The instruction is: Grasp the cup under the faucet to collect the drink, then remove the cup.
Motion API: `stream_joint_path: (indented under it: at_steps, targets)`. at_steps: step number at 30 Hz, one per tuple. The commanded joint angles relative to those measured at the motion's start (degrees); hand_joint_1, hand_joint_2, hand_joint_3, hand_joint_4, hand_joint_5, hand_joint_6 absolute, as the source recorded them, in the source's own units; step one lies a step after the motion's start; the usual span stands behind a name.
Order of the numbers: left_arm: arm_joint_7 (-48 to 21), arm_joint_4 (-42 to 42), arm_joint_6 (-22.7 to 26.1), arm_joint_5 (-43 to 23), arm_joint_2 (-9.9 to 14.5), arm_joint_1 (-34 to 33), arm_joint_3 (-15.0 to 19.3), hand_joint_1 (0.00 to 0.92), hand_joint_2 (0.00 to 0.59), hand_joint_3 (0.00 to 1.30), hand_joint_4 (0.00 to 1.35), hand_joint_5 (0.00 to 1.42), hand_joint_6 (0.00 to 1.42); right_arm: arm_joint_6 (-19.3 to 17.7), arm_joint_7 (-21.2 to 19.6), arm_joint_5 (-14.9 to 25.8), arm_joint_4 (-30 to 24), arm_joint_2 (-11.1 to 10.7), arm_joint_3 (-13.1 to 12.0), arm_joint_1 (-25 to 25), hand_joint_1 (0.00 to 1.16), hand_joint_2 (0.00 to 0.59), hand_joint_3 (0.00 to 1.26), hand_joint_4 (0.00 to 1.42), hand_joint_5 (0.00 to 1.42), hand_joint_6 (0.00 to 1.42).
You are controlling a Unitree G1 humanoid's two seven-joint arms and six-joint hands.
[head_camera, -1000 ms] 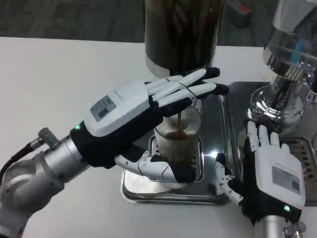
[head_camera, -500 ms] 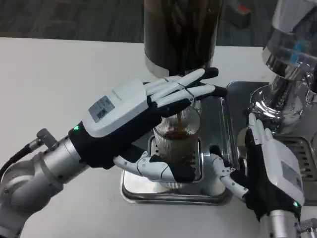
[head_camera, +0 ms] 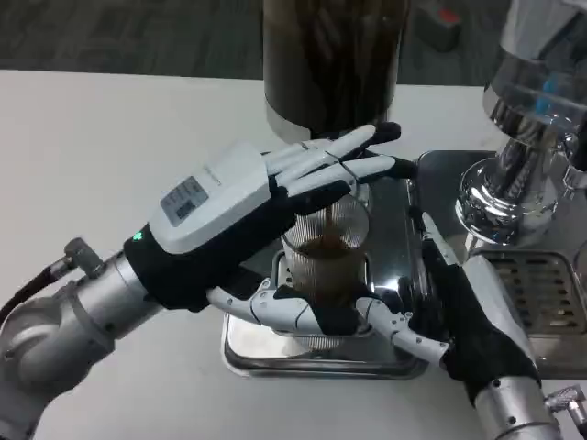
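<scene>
A clear ribbed cup [head_camera: 323, 268] stands on the steel drip tray [head_camera: 261, 356] under the dark drink dispenser [head_camera: 330, 55]. Brown drink fills its lower part and a thin stream falls into it. My left hand [head_camera: 229, 206] lies over the cup with its fingers stretched across the tap, which they hide. Its thumb stretches straight in front of the cup's base. My right hand [head_camera: 468, 321] is just right of the cup, palm turned toward it, fingers apart. Its thumb reaches the cup's lower right side; I cannot tell whether it touches.
A second dispenser with a shiny steel base [head_camera: 514, 188] stands at the right, over a slotted drip grate [head_camera: 541, 284]. White table [head_camera: 110, 137] stretches open to the left.
My right hand has swung left from beside the second dispenser, turning its palm to the cup and bringing its thumb to the base. The left hand has stayed put while the drink rose slightly.
</scene>
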Motion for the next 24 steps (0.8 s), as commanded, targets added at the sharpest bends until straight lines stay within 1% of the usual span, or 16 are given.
stream_joint_path:
  at_steps: [1,3,8,11,14,17,24]
  targets:
    - [-0.61,-0.07,0.23,2.00,0.91,1.26,-0.88,0.000,0.132,0.18,0.00,0.19,0.19,-1.20,1.44,1.05,1.69,-0.51,0.13,-1.73,0.58,0.222,0.00,0.00,0.00,0.00]
    - [-0.35,-0.06,0.27,2.09,0.94,1.20,-0.86,0.000,0.134,0.18,0.00,0.19,0.19,-1.37,1.77,1.21,2.16,-0.50,0.25,-2.20,0.60,0.215,0.00,0.00,0.00,0.00]
    - [0.66,-0.08,0.69,2.28,0.96,1.32,-0.13,0.000,0.138,0.18,0.00,0.19,0.19,-2.05,1.93,1.59,3.22,-0.30,0.35,-3.04,0.60,0.215,0.00,0.00,0.00,0.00]
    - [1.78,-0.11,1.18,2.42,1.02,1.40,0.84,0.000,0.143,0.18,0.00,0.18,0.17,-2.30,1.75,1.56,3.54,-0.18,0.34,-3.28,0.60,0.216,0.00,0.00,0.00,0.00]
    - [3.48,-0.44,1.77,1.65,0.77,1.81,2.80,0.000,0.146,0.17,0.00,0.14,0.12,-2.28,1.64,1.51,3.90,0.07,0.34,-3.49,0.61,0.216,0.00,0.00,0.00,0.00]
    - [4.99,-0.59,2.58,1.65,0.66,1.86,4.45,0.000,0.146,0.16,0.00,0.14,0.12,-2.24,1.61,1.47,4.06,0.19,0.35,-3.58,0.61,0.217,0.00,0.00,0.00,0.00]
    - [5.78,0.34,3.85,1.08,0.62,1.97,5.76,0.000,0.145,0.15,0.00,0.13,0.11,-2.33,1.62,1.60,4.34,0.28,0.28,-3.86,0.60,0.222,0.00,0.00,0.00,0.00]
